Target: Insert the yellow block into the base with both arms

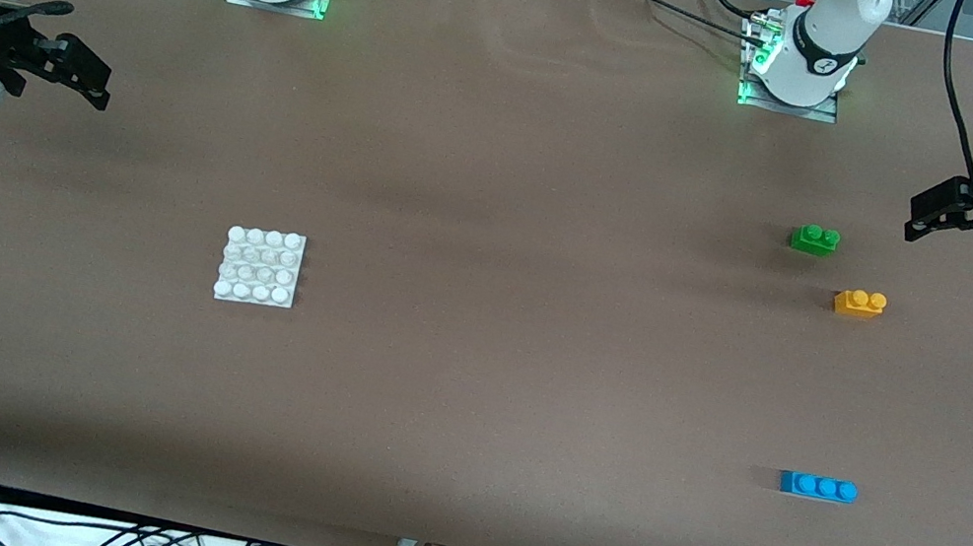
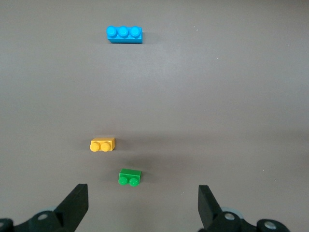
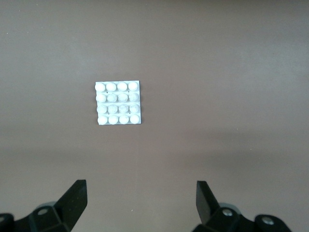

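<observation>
With both grippers open and empty, the right gripper [image 1: 94, 84] stood well apart from the base [image 1: 260, 266], while the yellow block [image 1: 860, 303], 2 studs crosswise, lay nearest the left gripper [image 1: 926, 220], beside the green brick [image 1: 815, 239].

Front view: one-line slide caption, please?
Both arms wait with open jaws at the table ends; base lies toward the right arm, yellow block between green and blue bricks.

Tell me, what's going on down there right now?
Left hand and right hand both open, empty, waiting at their table ends. Yellow block untouched beside green brick; base bare toward the right arm's end. Nothing between them.
</observation>
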Available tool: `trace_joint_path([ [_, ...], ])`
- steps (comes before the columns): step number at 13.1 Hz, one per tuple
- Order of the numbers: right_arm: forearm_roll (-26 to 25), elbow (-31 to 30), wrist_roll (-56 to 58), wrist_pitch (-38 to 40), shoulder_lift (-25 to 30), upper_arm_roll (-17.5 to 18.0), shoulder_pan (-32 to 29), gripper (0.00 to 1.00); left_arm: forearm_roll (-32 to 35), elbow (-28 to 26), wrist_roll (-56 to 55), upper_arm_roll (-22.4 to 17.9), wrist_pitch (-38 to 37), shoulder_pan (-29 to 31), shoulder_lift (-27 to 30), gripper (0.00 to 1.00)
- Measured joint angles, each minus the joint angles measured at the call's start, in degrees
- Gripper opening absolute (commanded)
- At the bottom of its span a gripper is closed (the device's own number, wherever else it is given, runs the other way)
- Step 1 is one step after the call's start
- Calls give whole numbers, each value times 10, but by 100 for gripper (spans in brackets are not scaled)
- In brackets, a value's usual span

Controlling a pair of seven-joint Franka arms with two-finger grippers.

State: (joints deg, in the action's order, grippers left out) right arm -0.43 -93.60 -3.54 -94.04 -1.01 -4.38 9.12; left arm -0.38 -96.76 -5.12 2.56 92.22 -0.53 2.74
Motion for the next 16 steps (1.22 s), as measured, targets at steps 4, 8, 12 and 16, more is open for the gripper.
trace_joint_path([
  [4,0,0,0,-7,0,0,0,100,0,1,0,0,0,0,0,100],
  [8,0,0,0,-7,0,0,0,100,0,2,0,-1,0,0,0,100],
  [12,0,0,0,-7,0,0,0,100,0,2,0,-1,0,0,0,100],
  [16,0,0,0,-8,0,0,0,100,0,2,0,-2,-2,0,0,100],
])
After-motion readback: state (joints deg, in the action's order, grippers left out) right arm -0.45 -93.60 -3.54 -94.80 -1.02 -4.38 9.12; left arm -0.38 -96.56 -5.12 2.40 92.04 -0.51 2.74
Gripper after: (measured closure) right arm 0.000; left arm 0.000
